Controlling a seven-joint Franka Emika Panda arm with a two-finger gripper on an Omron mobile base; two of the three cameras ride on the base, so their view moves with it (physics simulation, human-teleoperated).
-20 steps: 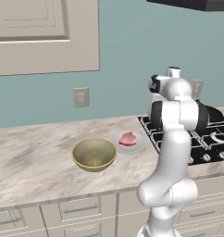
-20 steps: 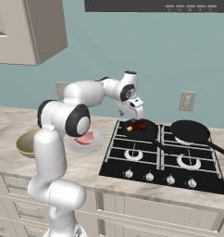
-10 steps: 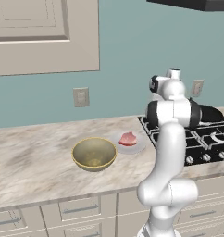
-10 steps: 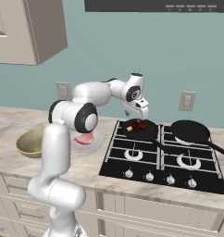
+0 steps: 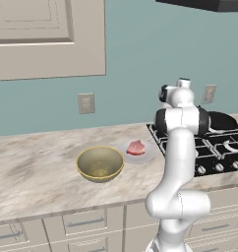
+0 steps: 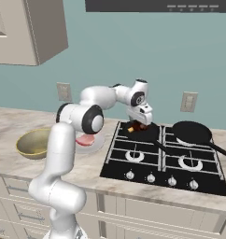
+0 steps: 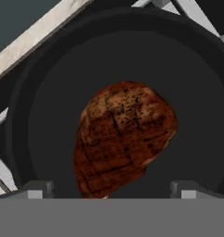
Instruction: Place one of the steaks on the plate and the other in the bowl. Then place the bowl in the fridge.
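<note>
The seared dark steak (image 7: 123, 139) lies in a black frying pan (image 7: 49, 115) on the stove's back left burner. My gripper (image 7: 111, 190) hangs open just above it, one fingertip to either side of the steak's near end. From the right base view the gripper (image 6: 139, 124) points down over the seared steak (image 6: 133, 129). The raw pink steak (image 5: 135, 147) rests on the white plate (image 5: 149, 156). Left of the plate stands the olive-gold bowl (image 5: 100, 163), nothing in it. The fridge is out of view.
A second black pan (image 6: 192, 132) sits on the back right burner, its handle reaching right. The black stove (image 6: 166, 163) has knobs along its front. Marble counter (image 5: 32, 167) stretches left of the bowl. Wall cabinets hang above.
The hand has shifted a little to the right and settled over the pan with the seared steak. Jaws stayed open; bowl, plate and pink steak have not moved.
</note>
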